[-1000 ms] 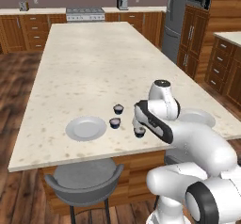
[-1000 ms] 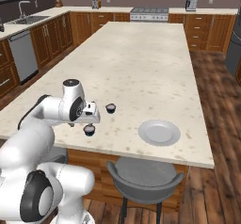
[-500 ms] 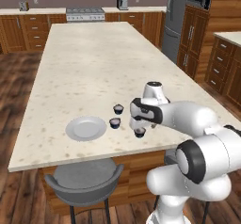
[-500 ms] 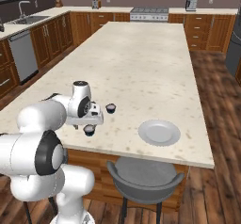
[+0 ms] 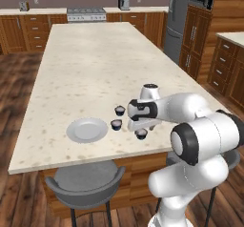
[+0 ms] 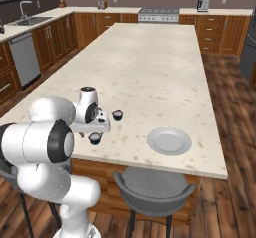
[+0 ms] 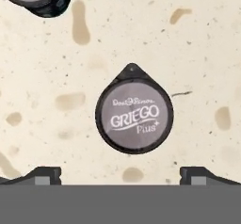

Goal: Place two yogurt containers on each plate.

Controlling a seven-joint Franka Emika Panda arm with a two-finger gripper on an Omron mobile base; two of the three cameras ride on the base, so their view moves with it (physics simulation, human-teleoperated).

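Island counter (image 5: 95, 64), plate (image 5: 86, 129) near its near edge, gripper (image 5: 139, 126) low over the right cup (image 7: 134, 115) (fingers wide, either side, not touching), two more cups (image 5: 116, 124) (image 5: 120, 110) between it and plate

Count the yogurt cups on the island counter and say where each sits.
3 small dark round yogurt cups: one farthest back, one beside the flat grey-white round plate, one under the gripper. Another may be hidden behind the arm.
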